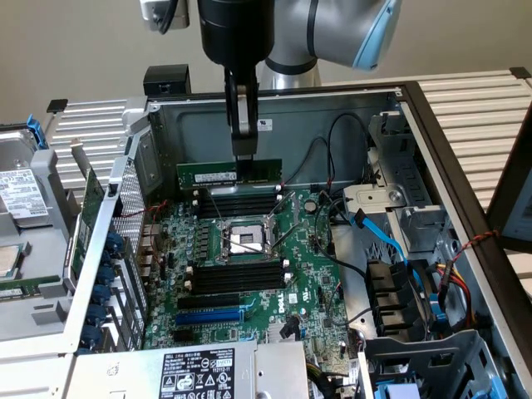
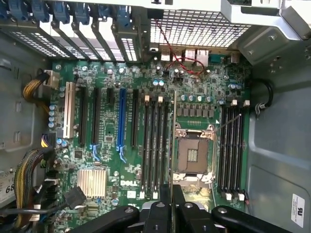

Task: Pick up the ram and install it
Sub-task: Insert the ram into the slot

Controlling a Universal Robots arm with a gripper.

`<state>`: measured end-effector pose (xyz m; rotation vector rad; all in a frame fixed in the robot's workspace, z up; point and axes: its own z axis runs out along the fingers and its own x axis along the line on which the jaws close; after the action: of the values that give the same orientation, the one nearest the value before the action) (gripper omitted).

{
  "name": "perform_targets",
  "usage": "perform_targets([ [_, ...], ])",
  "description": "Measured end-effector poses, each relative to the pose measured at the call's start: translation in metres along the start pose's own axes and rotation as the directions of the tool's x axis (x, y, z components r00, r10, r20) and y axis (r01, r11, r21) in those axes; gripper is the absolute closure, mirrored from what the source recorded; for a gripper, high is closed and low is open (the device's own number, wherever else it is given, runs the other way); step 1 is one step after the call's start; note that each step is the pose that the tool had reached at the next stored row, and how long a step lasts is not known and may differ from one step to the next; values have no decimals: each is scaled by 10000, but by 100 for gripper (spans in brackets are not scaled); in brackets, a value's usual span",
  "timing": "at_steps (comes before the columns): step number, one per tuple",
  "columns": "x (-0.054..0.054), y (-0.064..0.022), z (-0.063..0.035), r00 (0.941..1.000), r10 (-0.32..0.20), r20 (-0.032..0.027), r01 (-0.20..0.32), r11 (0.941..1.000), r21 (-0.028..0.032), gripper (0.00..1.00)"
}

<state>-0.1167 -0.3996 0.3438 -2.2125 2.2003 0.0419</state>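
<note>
An open metal computer case point(image 1: 349, 108) lies on its side, so its green motherboard point(image 1: 307, 266) faces up toward a robot arm. The arm's dark claw point(image 1: 243, 158) is clenched on the top edge of the ram point(image 1: 208, 174), a long, thin green board with a white label strip. It grips near the middle, probably to keep the ram level. The ram hangs on edge, seemingly just above the far bank of long black slots point(image 1: 237, 202) and roughly parallel to them, which would suit a straight downward press. From the wrist camera the ram point(image 2: 174, 126) is a thin line reaching out from the claw point(image 2: 172, 201), beside the square metal-framed socket point(image 2: 194, 153)
</note>
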Motion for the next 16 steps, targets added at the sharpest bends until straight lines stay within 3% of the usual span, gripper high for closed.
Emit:
perform_targets([
  [11, 36, -5, 195, 10000, 2, -12, -2, 10000, 0, 86],
  [15, 94, -7, 426, 10000, 11, -25, -11, 10000, 1, 86],
  [16, 95, -10, 464, 10000, 18, -98, -18, 10000, 0, 86],
])
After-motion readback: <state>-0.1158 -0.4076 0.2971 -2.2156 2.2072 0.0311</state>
